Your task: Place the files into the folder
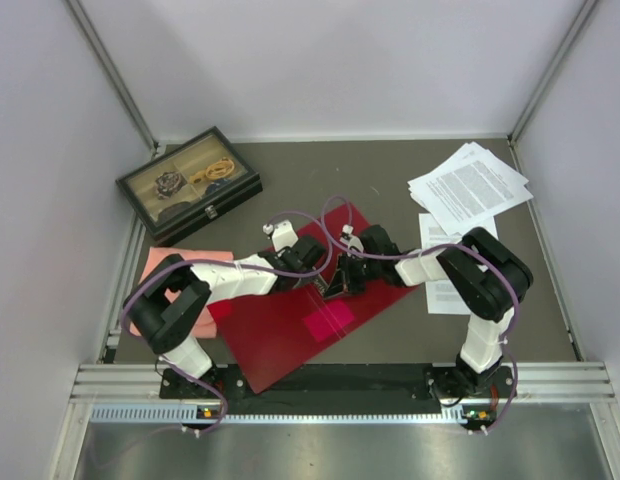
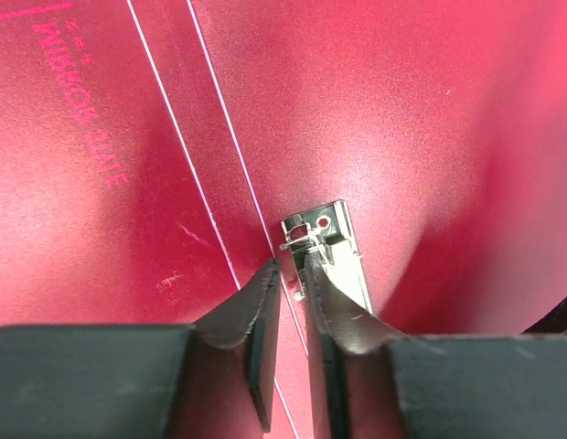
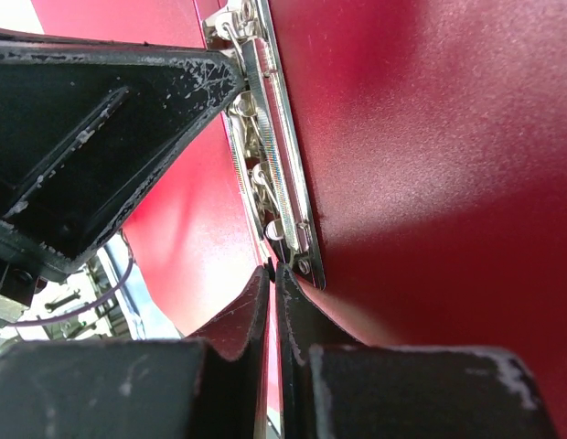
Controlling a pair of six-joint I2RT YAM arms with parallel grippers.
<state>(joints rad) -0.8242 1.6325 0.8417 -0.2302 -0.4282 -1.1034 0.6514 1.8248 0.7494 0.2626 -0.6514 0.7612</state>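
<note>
Plainly the task has barely begun: no sheet is in the folder yet. On the tabletop [image 1: 390, 175], a box [image 1: 188, 185] sits at the far left corner and a cloth [image 1: 165, 262] lies by the left edge, neither part of the job. The folder [image 1: 280, 340] lies open at the middle of the near edge, one flap reaching toward the centre, a pink sticker [image 1: 320, 322] and a metal clip [image 2: 329, 247] showing on its inner face. The files [image 1: 470, 187] are fanned in a loose pile near the far right corner, well apart from the folder, with more sheets partly hidden under the right arm. What is left, as I judge it, is to ready the clip, fetch the sheets and lay them inside.

The left arm reaches from its base across the folder, low over the spine. The left tool [image 2: 291, 270] is all but closed, only a thin slit between its fingers, tips just beside the clip; nothing is plainly held. The right arm folds inward from the right to meet it. The right tool [image 3: 272, 272] is pinched together with a sliver of red behind its fingers, right at the end of the clip.
</note>
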